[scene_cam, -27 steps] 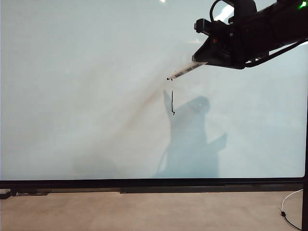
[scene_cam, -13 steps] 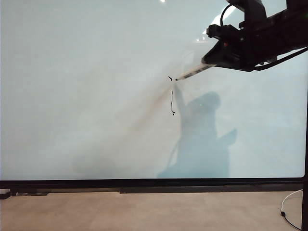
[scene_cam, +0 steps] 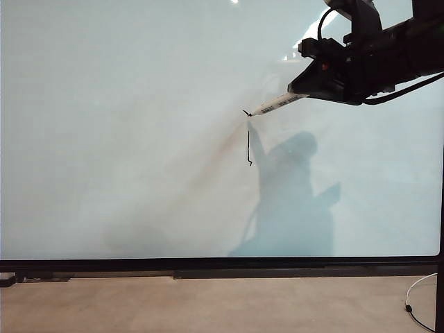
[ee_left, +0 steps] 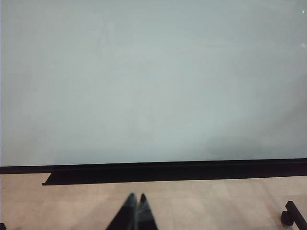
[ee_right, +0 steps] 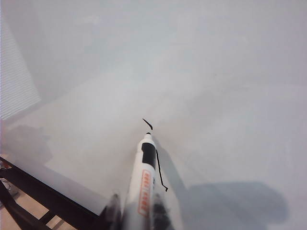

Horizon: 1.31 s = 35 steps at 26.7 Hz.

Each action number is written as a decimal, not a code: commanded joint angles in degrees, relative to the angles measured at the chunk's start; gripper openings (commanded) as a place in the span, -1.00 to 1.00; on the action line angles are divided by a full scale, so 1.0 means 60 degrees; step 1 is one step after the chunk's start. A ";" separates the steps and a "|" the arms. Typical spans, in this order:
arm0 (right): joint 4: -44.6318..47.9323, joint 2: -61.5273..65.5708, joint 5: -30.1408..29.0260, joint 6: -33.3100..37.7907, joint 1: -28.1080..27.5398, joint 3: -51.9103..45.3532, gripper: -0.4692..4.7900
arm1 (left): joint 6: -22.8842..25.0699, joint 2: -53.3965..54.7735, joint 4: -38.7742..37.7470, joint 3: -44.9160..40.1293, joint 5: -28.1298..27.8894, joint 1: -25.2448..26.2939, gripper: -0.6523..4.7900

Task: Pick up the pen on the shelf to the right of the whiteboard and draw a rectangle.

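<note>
Your right arm [scene_cam: 388,55] is a chunky matte-black body, boxy where it meets the wrist, tapering to a wedge-shaped right gripper [scene_cam: 300,89]. A small red mark sits on its side. Black cables loop over the top and trail beneath it. In the right wrist view its fingers [ee_right: 113,211] look dark and blurred. Your left gripper [ee_left: 135,213] shows two slim black fingers, pointed and pressed together.

Lab or office: huge framed whiteboard [scene_cam: 139,139], ceiling-light reflections.
</note>
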 commanded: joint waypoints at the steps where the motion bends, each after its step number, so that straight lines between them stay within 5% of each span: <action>1: 0.0342 0.0109 -0.0135 0.0011 -0.0098 0.0062 -0.84 | 0.0011 0.0004 0.0087 0.0018 0.0000 0.0004 -0.78; 35: 0.0270 0.0393 -0.0033 -0.0029 -0.0106 0.0310 -0.84 | 0.0011 0.0004 0.0087 0.0018 0.0000 0.0004 -0.78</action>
